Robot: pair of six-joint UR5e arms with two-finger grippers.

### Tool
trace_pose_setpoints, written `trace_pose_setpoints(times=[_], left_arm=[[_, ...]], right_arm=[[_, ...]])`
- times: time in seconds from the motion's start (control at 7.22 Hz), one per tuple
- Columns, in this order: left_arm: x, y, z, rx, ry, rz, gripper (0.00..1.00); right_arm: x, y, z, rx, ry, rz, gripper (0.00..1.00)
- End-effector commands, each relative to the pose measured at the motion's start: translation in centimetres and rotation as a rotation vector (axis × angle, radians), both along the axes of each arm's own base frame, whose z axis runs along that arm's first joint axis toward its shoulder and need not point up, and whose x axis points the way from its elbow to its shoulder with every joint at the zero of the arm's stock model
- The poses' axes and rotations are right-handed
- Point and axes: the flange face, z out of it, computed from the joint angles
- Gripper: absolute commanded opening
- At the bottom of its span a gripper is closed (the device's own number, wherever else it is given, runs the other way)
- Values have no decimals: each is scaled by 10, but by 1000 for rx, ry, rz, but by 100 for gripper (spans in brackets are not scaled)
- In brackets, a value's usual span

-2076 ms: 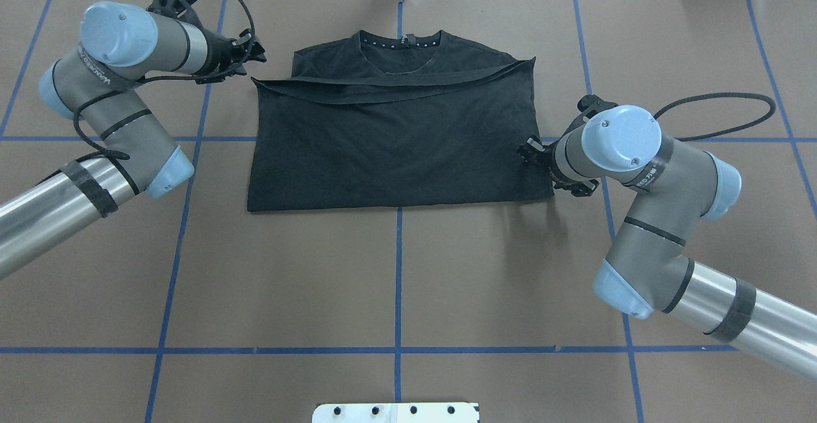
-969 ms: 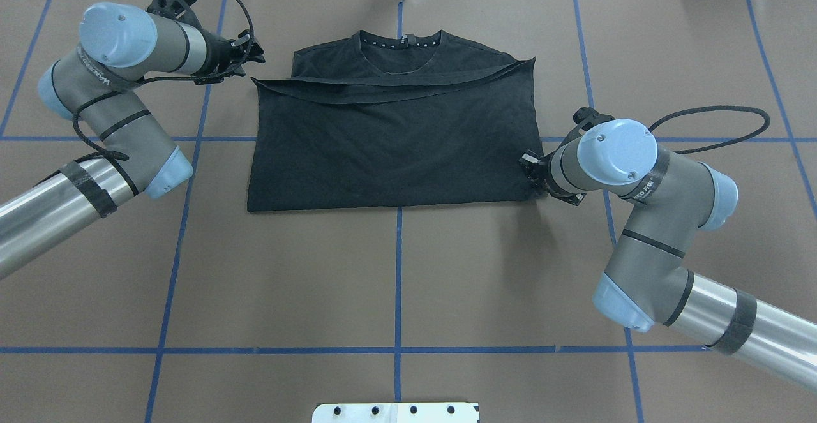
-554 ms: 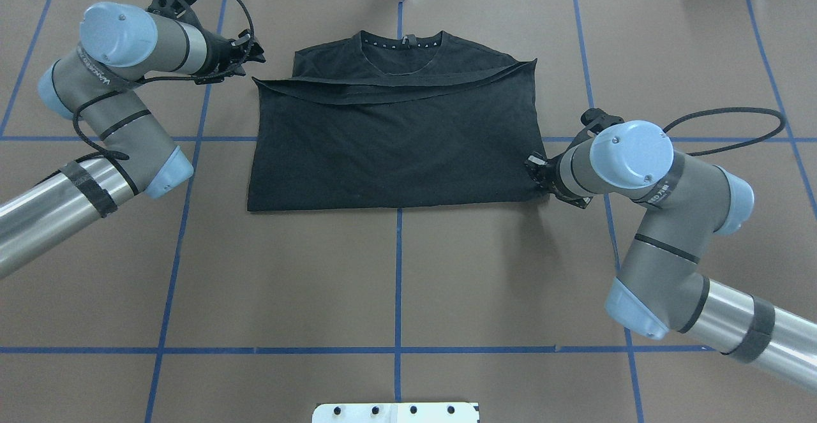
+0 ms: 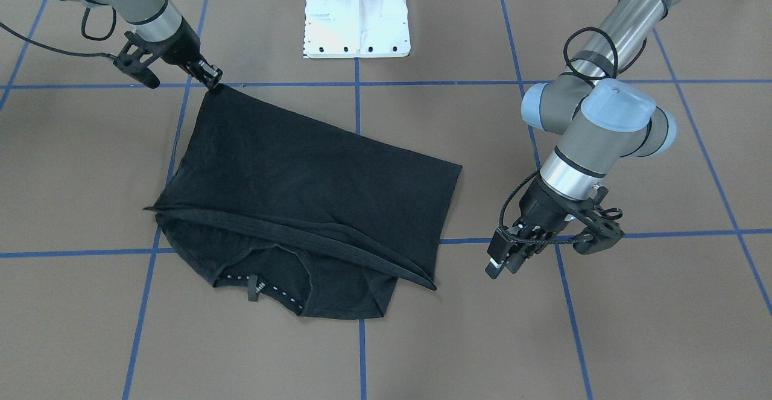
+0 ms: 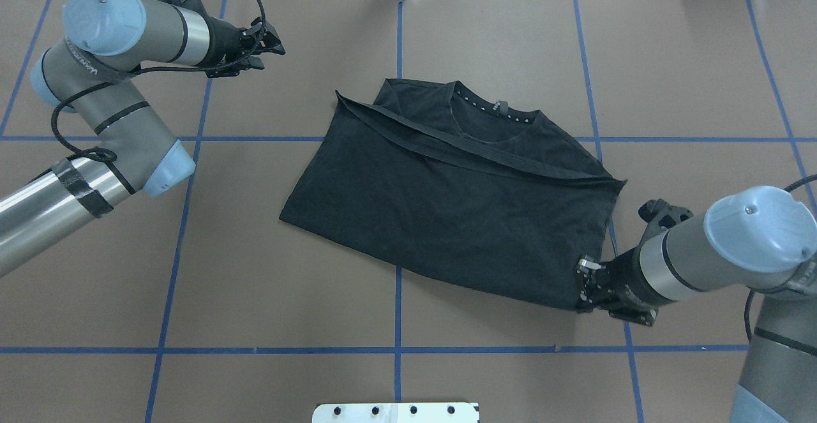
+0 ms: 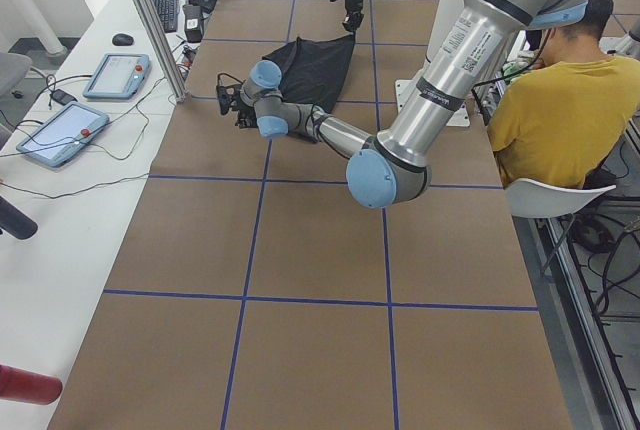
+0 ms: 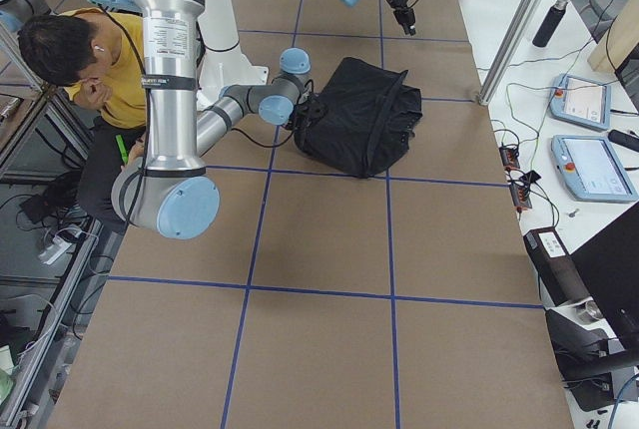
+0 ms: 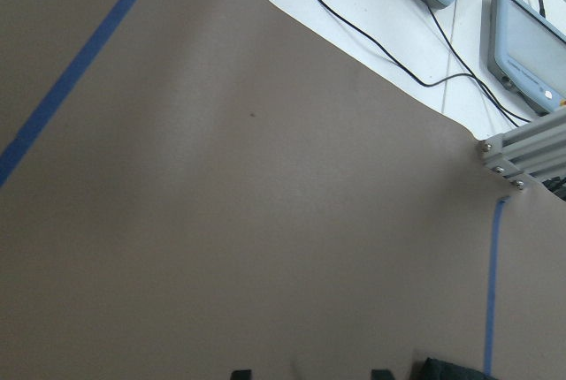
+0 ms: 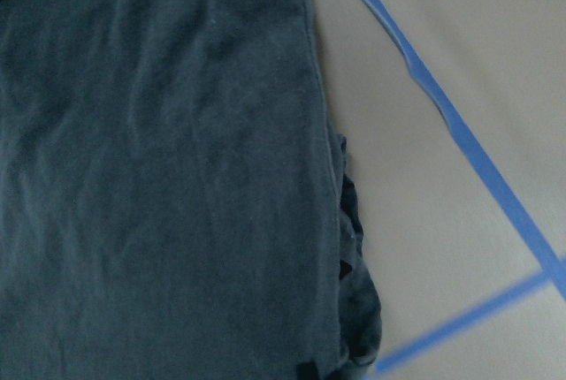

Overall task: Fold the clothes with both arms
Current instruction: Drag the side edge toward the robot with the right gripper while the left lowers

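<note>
T-shirt (image 5: 447, 219) at mid-table, black and folded into a rough rectangle, lying askew across the blue tape lines (image 5: 398, 46) on the brown table (image 5: 255, 295), with more of it on the robot's right of the centre line.

Starting at the left of the overhead view, the left arm (image 5: 108, 110) bends in over the far-left squares. The left gripper (image 5: 271, 46) hangs over bare table, well apart from the cloth. Its wrist camera shows two fingertips set wide with only brown paper between them, so it holds nothing.

Moving to the middle, the shirt's left corner (image 5: 284, 217) sits flat. A folded band of fabric (image 5: 472, 155) runs diagonally across the upper part, and the collar (image 5: 491, 109) beyond it points away from the robot, with small pale marks along its inner edge.

Over to the right, the near-right corner of the shirt is where the action is. The right gripper (image 5: 584, 282) is pinched onto that corner, and the wrist view shows the cloth bunched up right at the fingers. The right arm (image 5: 734, 244) reaches in low from the right edge.

In the side views a person in a yellow shirt (image 6: 560, 120) sits behind the robot.
</note>
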Motion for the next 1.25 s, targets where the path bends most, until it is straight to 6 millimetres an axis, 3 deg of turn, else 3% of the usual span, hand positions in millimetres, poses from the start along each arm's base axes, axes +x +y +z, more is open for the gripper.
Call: trace_pose_setpoints(times=[0.0, 0.28, 0.42, 0.55, 0.69, 0.83, 0.97, 1.11], left_arm=[[-15, 28, -18, 25, 54, 74, 58], [-22, 51, -28, 22, 57, 95, 64], [2, 73, -34, -52, 43, 123, 65], [24, 96, -33, -92, 9, 146, 67], [46, 129, -7, -98, -33, 141, 68], [55, 143, 11, -109, -61, 149, 69], [74, 162, 23, -159, -63, 166, 69], [82, 171, 22, -175, -56, 166, 69]], right_arm=[[-19, 79, -27, -161, -27, -147, 99], [-20, 81, -29, -175, -29, -146, 100], [-7, 55, -31, -167, -41, -79, 100], [3, 28, -57, -134, -102, -21, 100], [11, 3, -75, -106, -141, 33, 100], [18, -13, -83, -71, -161, 69, 100], [15, -17, -81, -47, -154, 77, 100], [13, -21, -82, -42, -156, 86, 100]])
